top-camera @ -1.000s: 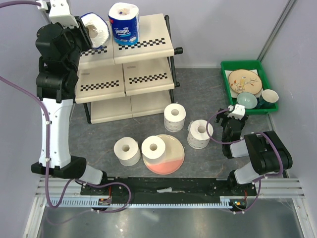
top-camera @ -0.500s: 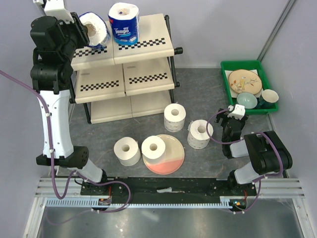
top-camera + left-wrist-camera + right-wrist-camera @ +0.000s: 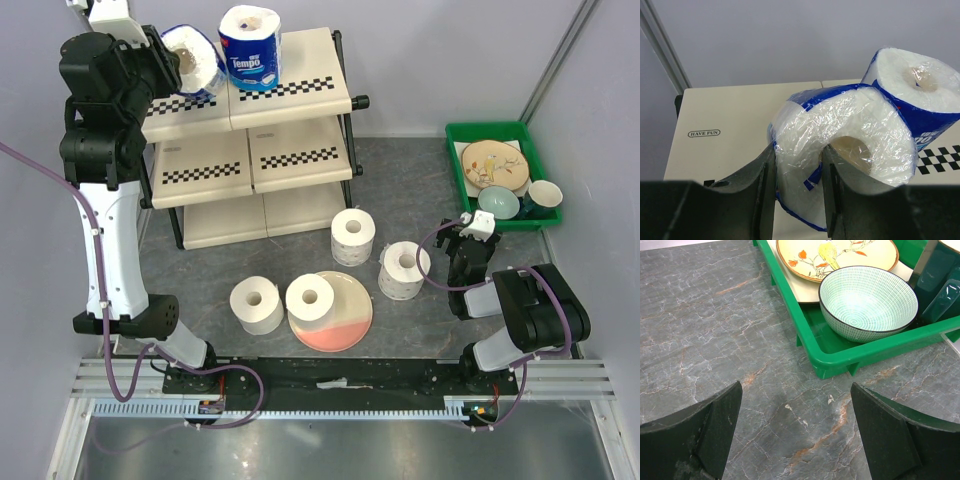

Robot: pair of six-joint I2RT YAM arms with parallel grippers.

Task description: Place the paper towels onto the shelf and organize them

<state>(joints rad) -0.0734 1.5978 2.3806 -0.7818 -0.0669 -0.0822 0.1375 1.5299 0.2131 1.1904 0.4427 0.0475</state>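
My left gripper [image 3: 797, 192] is shut on a blue-wrapped paper towel roll [image 3: 840, 145], one finger in its core, and holds it tilted over the shelf's top left panel [image 3: 725, 125]; it also shows in the top view [image 3: 195, 62]. A second wrapped Tempo roll [image 3: 250, 45] stands upright on the shelf's top tier [image 3: 300, 75], right beside the held one [image 3: 920, 95]. Several unwrapped rolls sit on the floor: one [image 3: 353, 236], one [image 3: 404, 270], one [image 3: 257, 304], and one [image 3: 310, 299] on the pink plate [image 3: 345, 318]. My right gripper [image 3: 797, 440] is open and empty above the floor.
A green tray [image 3: 455, 140] of dishes sits at the back right; in the right wrist view its corner [image 3: 832, 362] holds a patterned bowl [image 3: 867, 300] and a bird plate [image 3: 835, 255]. The shelf's lower tiers [image 3: 250, 165] bear nothing.
My left arm has shifted slightly left with the wrapped roll over the past second, then held still. The right arm has not moved.
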